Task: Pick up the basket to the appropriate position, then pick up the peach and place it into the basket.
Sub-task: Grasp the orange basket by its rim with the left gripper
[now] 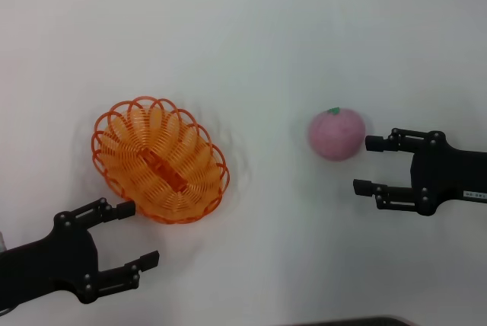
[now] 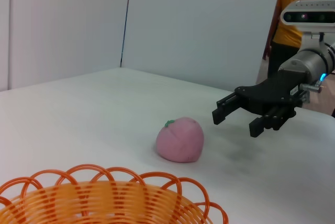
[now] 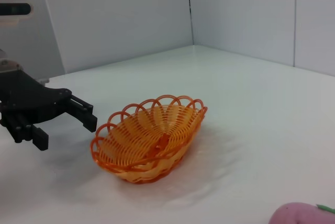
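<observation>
**Listener:** What is on the bench right now?

**Operator:** I see a white bench (image 1: 289,52) from my head camera. The basket (image 1: 161,160), an oval of looped orange strands with a scalloped rim, sits upright and empty toward the left side, roughly midway between the far and near edges. The peach (image 1: 336,133), round and pale pink with a small green spot on top, rests on the bench toward the right side, well apart from the basket.

**Listener:** And the arms?

**Operator:** My left pincer (image 1: 129,234) is near the front-left corner, its fingers spread apart and holding nothing. The upper fingertip lies right at the basket's near rim; I cannot tell whether it touches. My right pincer (image 1: 367,164) reaches in from the right edge, fingers also apart and empty, with its farther fingertip just beside the peach.

**Listener:** Do the wrist cameras add anything?

**Operator:** The left wrist camera shows the peach (image 2: 180,140) beyond the basket rim (image 2: 104,192). The right wrist camera shows the basket (image 3: 150,136).
</observation>
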Motion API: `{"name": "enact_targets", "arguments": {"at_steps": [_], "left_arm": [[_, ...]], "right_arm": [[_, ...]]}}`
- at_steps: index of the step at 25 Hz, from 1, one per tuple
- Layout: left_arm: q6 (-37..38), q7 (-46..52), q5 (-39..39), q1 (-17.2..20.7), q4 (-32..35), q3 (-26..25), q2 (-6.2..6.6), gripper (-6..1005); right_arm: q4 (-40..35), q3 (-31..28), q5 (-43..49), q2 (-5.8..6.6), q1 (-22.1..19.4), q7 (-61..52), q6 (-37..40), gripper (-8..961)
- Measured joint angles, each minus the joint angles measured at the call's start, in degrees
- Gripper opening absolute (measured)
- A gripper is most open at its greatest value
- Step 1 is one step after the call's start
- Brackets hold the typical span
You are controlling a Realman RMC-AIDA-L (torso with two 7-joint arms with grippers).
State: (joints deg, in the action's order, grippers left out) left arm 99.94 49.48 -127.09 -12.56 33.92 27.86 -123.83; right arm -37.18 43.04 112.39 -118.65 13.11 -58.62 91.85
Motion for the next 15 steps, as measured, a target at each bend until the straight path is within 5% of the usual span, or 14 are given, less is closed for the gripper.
{"name": "enact_targets", "arguments": {"at_steps": [15], "left_arm": [[1.7, 6.3, 0.0, -0.4, 0.4, -1.4, 0.28, 808]], "right_arm": [[0.0, 0.0, -0.1, -0.08, 0.4, -0.1, -0.2, 767]]}}
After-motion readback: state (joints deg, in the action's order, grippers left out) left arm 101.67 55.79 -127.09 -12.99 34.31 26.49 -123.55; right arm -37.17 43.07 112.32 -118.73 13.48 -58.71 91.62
